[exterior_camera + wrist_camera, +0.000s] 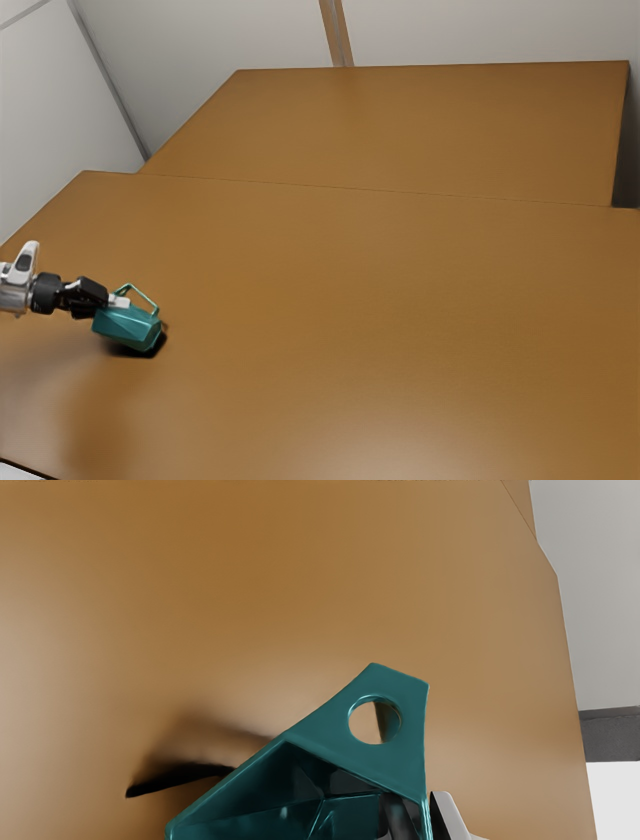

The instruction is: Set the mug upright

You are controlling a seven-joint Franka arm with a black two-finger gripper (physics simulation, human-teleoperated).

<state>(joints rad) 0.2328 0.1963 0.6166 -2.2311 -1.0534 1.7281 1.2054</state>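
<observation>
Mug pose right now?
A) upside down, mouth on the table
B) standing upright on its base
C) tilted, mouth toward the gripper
C: the exterior view shows the mug slanting over the table, and the wrist view looks into its open mouth from the gripper.

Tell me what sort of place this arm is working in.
Probably a plain indoor room used as a simulated robot workspace: pale walls stand beyond a broad brown table, and a robot arm reaches in over it.
</observation>
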